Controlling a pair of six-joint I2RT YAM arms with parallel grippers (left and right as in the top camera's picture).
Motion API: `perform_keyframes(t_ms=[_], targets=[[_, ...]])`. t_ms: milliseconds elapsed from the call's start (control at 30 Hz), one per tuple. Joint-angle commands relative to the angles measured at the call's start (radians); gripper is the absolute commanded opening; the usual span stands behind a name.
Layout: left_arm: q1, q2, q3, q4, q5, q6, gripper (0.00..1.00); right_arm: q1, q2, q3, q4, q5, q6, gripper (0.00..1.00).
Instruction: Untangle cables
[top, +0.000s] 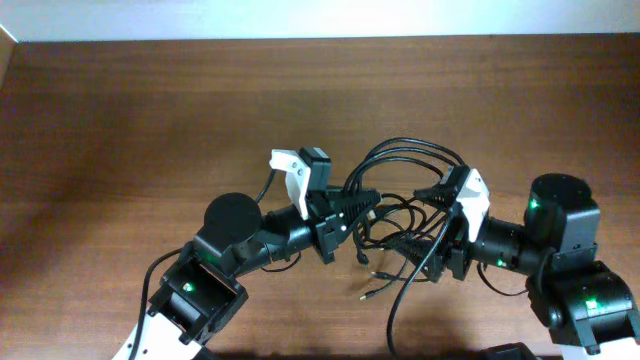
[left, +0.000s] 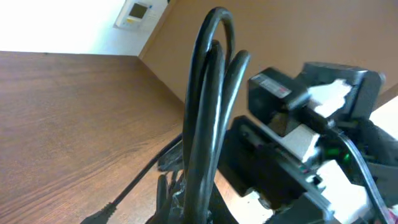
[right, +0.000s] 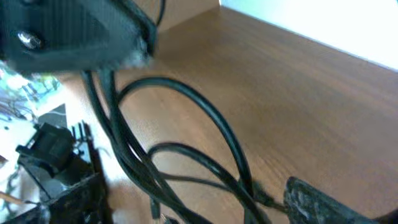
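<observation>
While left claw (top: 368, 203) pinches cables (top: 410, 150) | right claw (top: 432, 193) spread beside them | all well off table (top: 150, 120) edges

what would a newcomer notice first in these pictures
The tangle of black cables stands out first. It hangs right of centre above the brown table, between the two arms. The left gripper is shut on a bunch of loops, which rise in tall arcs in its wrist view. The right gripper sits open just across the knot.
</observation>
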Motion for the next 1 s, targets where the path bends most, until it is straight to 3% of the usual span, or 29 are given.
perform_keyframes(t_ms=[0,100,167,200,233,467,533,633,800,967], targets=[[0.001,-0.008,0.009,0.046,0.000,0.016,0.00,0.005,0.005,0.005,-0.045,0.017,-0.030,0.72],[0.001,-0.008,0.009,0.073,-0.009,0.016,0.00,0.005,0.005,0.005,-0.063,0.016,-0.030,0.55],[0.001,-0.008,0.009,0.073,-0.044,0.016,0.00,0.005,0.005,0.005,-0.067,0.012,-0.029,0.31],[0.001,-0.008,0.009,0.072,-0.074,0.016,0.00,0.005,0.005,0.005,-0.073,0.013,-0.028,0.07],[0.001,-0.008,0.009,0.063,-0.103,0.016,0.00,0.005,0.005,0.005,-0.074,0.013,-0.026,0.04],[0.001,-0.008,0.009,-0.143,-0.375,-0.021,0.00,0.003,-0.018,0.005,0.098,0.100,0.265,0.04],[0.001,-0.008,0.009,-0.219,-0.504,-0.105,0.00,0.003,-0.063,0.005,0.133,0.099,0.267,0.04],[0.001,-0.008,0.009,-0.270,-0.587,-0.181,0.00,0.003,-0.124,0.005,0.138,0.103,0.267,0.04],[0.001,-0.008,0.009,-0.322,-0.591,-0.214,0.00,0.003,-0.168,0.005,0.228,0.257,0.460,0.04],[0.001,-0.008,0.009,-0.408,-0.557,-0.217,0.00,0.003,-0.168,0.005,0.366,0.283,0.636,0.04]])
